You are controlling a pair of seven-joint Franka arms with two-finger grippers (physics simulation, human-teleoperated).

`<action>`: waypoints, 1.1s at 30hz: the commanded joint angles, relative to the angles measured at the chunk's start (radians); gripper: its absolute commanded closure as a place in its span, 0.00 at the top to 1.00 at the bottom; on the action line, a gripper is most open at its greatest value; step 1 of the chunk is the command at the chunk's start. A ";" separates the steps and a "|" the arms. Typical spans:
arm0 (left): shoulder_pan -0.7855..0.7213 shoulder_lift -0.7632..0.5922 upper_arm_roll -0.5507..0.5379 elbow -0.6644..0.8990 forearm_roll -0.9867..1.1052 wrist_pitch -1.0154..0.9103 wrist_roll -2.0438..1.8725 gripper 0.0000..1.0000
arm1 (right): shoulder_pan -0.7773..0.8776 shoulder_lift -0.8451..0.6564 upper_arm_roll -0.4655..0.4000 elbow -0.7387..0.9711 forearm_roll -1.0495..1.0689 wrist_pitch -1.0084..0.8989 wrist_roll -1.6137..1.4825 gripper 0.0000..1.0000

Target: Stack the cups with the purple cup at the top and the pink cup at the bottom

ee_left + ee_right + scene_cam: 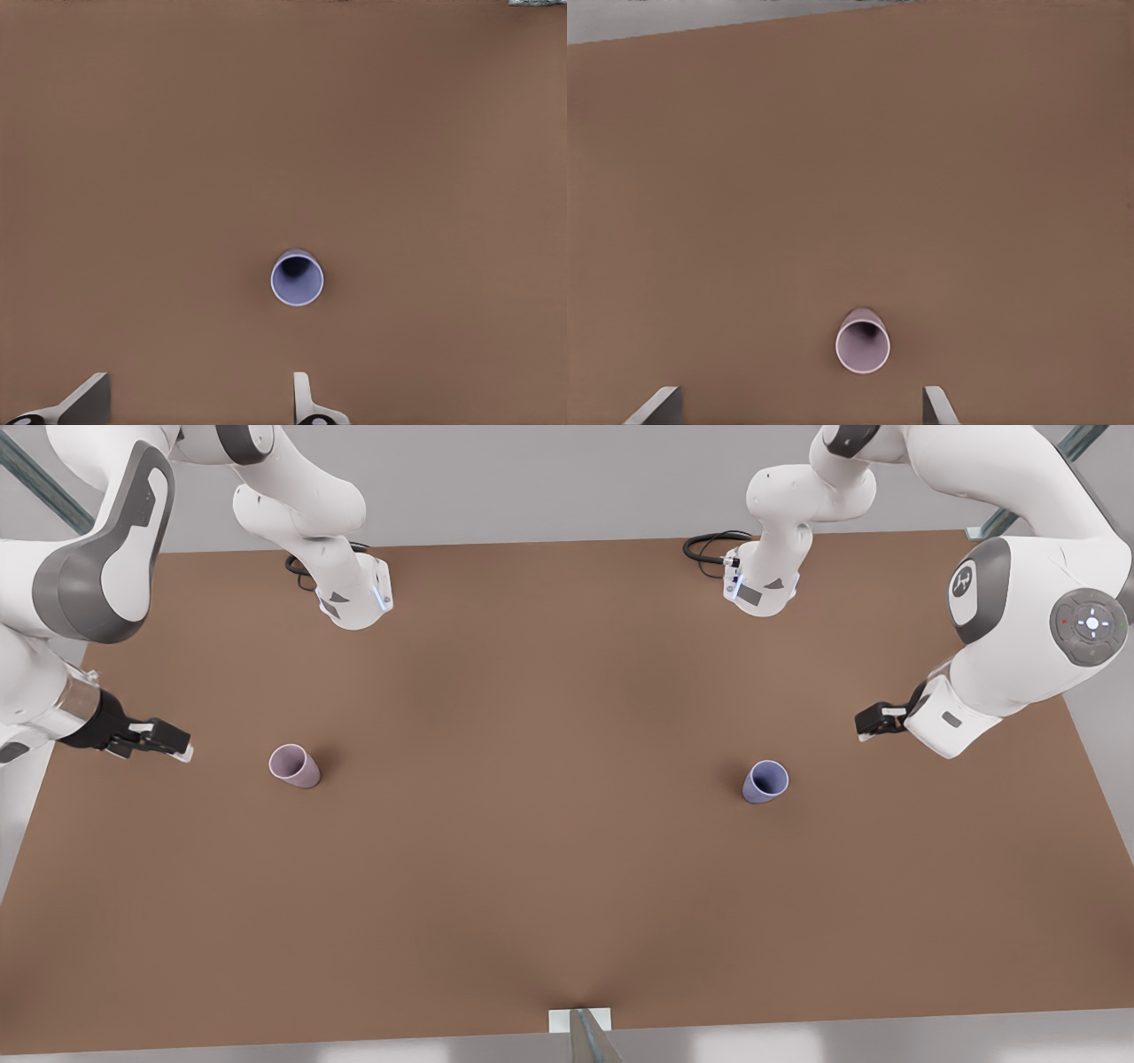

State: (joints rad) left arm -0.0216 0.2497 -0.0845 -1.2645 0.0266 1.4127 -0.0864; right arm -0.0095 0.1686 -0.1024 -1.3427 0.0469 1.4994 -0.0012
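We see the pink cup point(294, 765) standing upright on the brown table point(549, 850) toward the front view's left, well apart from the purple cup point(765, 781), upright toward the front view's right. Our right gripper point(164, 740) hovers near the pink cup, fingers point(656, 405) spread and holding nothing, while our left gripper point(873, 720) hangs near the purple cup, its fingers point(84, 398) likewise spread wide
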 commanded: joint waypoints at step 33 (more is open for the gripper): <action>-0.004 0.039 -0.003 -0.082 -0.014 0.054 0.007 1.00 | -0.079 0.037 0.001 -0.921 -0.013 0.875 -0.454 1.00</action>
State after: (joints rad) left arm -0.0261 0.2893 -0.0872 -1.3473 0.0118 1.4678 -0.0843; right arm -0.0892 0.2041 -0.1011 -2.2615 0.0326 2.3201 -0.2998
